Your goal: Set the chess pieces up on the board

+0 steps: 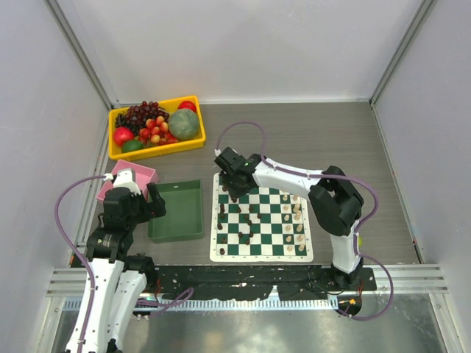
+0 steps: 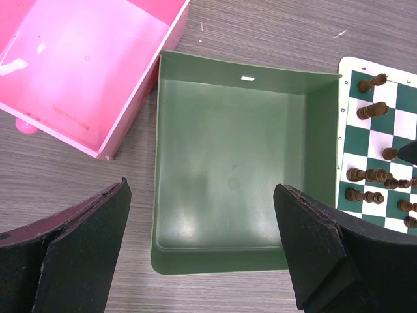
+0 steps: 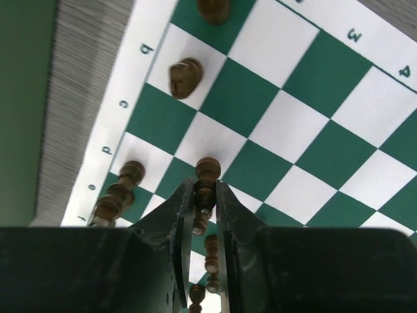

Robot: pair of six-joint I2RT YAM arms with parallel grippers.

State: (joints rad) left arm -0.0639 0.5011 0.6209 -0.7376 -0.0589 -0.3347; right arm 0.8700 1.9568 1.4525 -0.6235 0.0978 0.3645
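Note:
The board (image 1: 261, 254) of green and white checks lies in front of the right arm. Dark chess pieces (image 1: 243, 220) stand on its left half and cream ones (image 1: 298, 220) along its right side. My right gripper (image 1: 234, 193) reaches over the board's far left corner. In the right wrist view it (image 3: 206, 189) is shut on a dark piece (image 3: 207, 171), whose head shows above the fingertips. Another dark piece (image 3: 184, 76) leans on a white square of the board (image 3: 287, 124). My left gripper (image 2: 202, 189) hangs open and holds nothing, above the left edge of a green tray (image 2: 247, 70).
The green tray (image 1: 176, 213) sits just left of the board. A pink box (image 1: 136, 176) is behind it, and a yellow bin (image 1: 156, 126) of fruit stands at the far left. Grey walls close in on both sides.

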